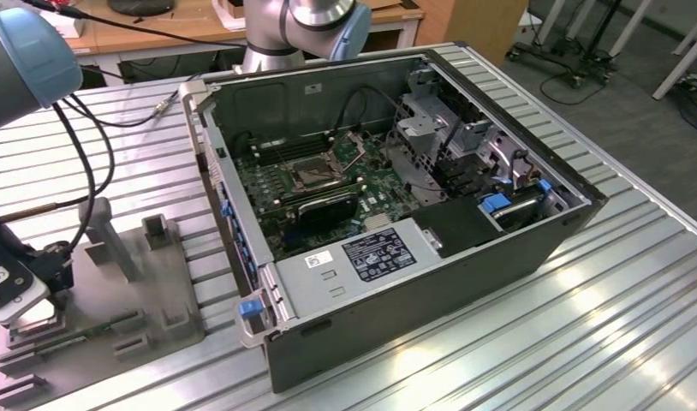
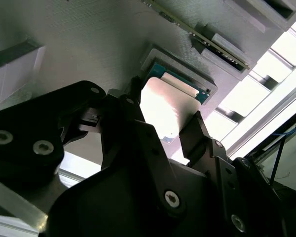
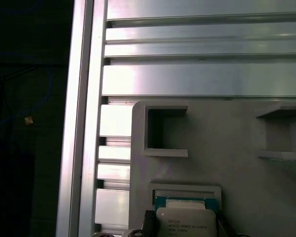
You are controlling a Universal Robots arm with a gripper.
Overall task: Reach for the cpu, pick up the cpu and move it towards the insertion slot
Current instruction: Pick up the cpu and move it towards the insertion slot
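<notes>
The cpu [image 2: 163,101] is a small square chip with a pale metal face and a green rim. It lies in a shallow recess of the grey fixture block [image 1: 154,282], and it appears in the first wrist view as the cpu [image 3: 186,221]. My gripper [image 2: 165,106] straddles it, one black finger [image 2: 133,98] against each opposite edge, shut on the chip while it still rests in the recess. In the exterior view my gripper [image 1: 31,321] hangs low over the block at the exterior view's left and hides part of the chip. The insertion slot [image 1: 311,171] sits on the motherboard inside the open computer case.
The open case [image 1: 440,257] stands in the middle of the ribbed aluminium table [image 1: 622,325], its near wall rising between the block and the motherboard. A memory stick [image 1: 92,330] lies on the block beside upright posts [image 1: 106,231]. Black cables [image 1: 92,163] trail from the arm.
</notes>
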